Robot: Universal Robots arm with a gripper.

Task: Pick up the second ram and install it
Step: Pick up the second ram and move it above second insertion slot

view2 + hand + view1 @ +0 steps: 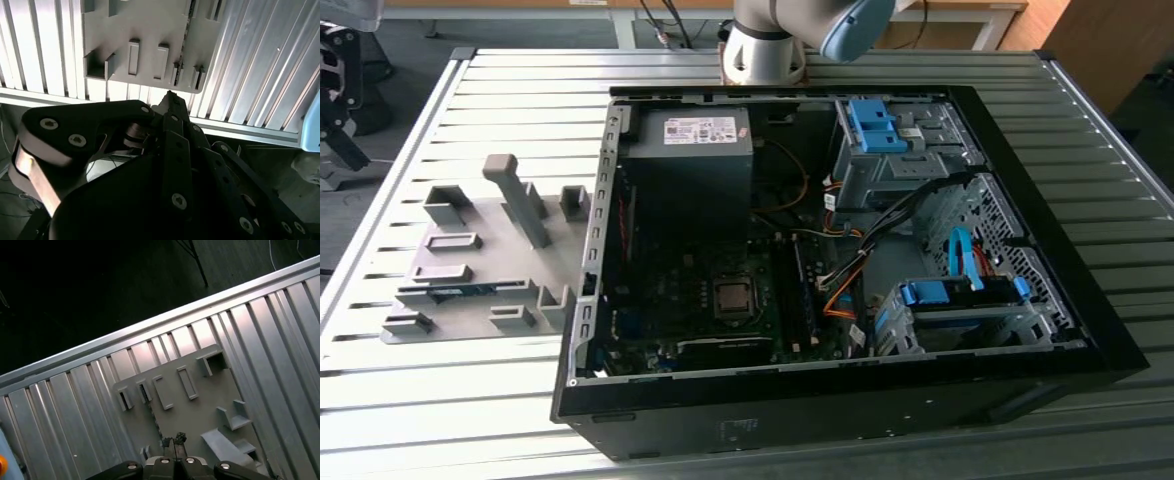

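Observation:
The second ram (pixel 462 290) is a thin green-blue strip standing on edge in the grey holder plate (pixel 480 225), at the exterior view's left, beside the open computer case (pixel 854 390). In both wrist views it shows as a dark narrow line (pixel 185 31) (pixel 155 421) across the plate. My gripper (pixel 173 440) hangs well above the plate, apart from the ram. Its dark fingertips (pixel 171 100) are pressed together and shut, with nothing between them.
The case lies open on the ribbed metal table (pixel 1067 150), showing the motherboard (pixel 720 300), power supply (pixel 694 150), blue drive cages (pixel 947 295) and loose cables. Upright grey blocks (pixel 520 195) rise from the holder plate. The arm's base (pixel 763 45) stands behind the case.

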